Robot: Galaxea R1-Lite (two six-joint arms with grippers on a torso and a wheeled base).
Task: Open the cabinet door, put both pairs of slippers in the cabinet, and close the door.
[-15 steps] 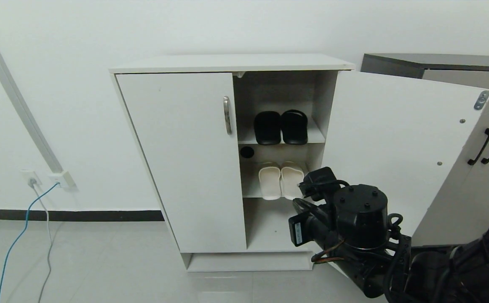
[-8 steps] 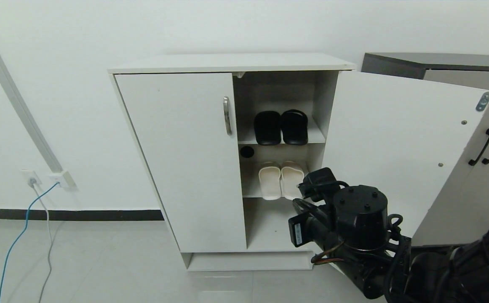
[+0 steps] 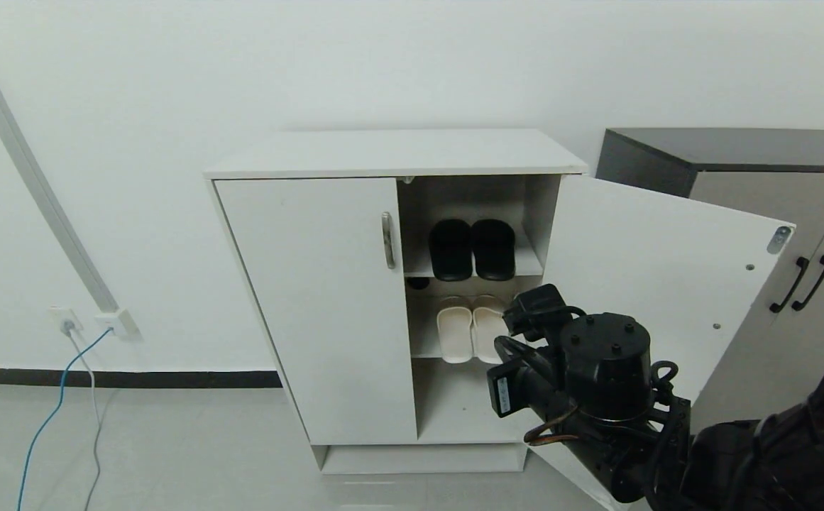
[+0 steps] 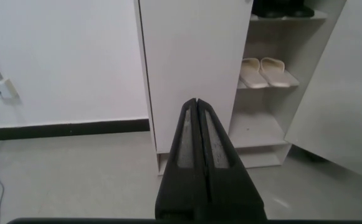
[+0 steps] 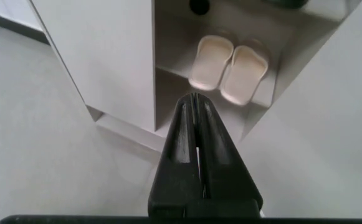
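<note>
I see the cabinet (image 3: pixel 390 152) with its right door (image 3: pixel 653 277) swung wide open and its left door (image 3: pixel 312 305) shut. The black slippers (image 3: pixel 472 248) sit side by side on the top shelf inside. The white slippers (image 3: pixel 470 328) sit side by side on the shelf just under them. My right gripper (image 5: pixel 195 106) is in front of the open side. It points toward the white slippers but does not touch them. Its fingers are pressed tight together and hold nothing. My left gripper (image 4: pixel 197 112) is well back from the cabinet and faces the left door. Its fingers are pressed together too, with nothing between them. A grey cabinet (image 3: pixel 773 184) stands behind the open door. A blue cable (image 3: pixel 50 419) hangs down by the wall on the left.
</note>
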